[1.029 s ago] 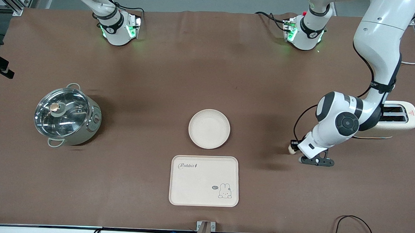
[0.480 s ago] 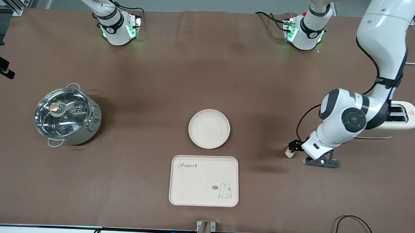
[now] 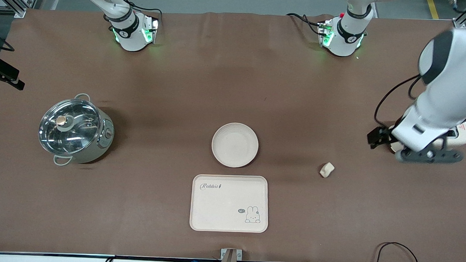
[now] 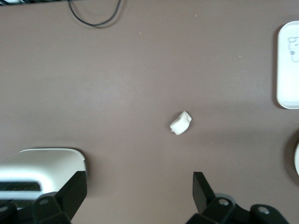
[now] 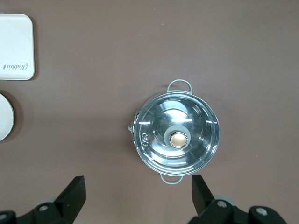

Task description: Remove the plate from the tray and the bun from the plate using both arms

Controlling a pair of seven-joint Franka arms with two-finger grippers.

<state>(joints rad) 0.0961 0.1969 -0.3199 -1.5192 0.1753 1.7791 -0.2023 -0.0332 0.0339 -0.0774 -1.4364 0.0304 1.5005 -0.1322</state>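
The round cream plate [image 3: 235, 144] sits on the brown table, just farther from the front camera than the rabbit tray [image 3: 229, 203]. The small pale bun [image 3: 327, 169] lies loose on the table toward the left arm's end, beside the plate; it also shows in the left wrist view [image 4: 180, 123]. My left gripper [image 3: 375, 137] is open and empty, raised over the table between the bun and the toaster; its jaws stand wide apart in the left wrist view [image 4: 138, 191]. My right gripper [image 5: 138, 193] is open and empty, high up beside the pot, its fingers just showing at the left edge of the front view.
A steel pot with a glass lid [image 3: 76, 130] stands toward the right arm's end and shows in the right wrist view [image 5: 176, 135]. A cream toaster [image 3: 464, 135] stands at the left arm's end, partly hidden by the left arm. Cables [image 3: 395, 249] lie along the front edge.
My left gripper has let go of the bun, risen and swung toward the toaster. The bun now lies on the table where it was set down.
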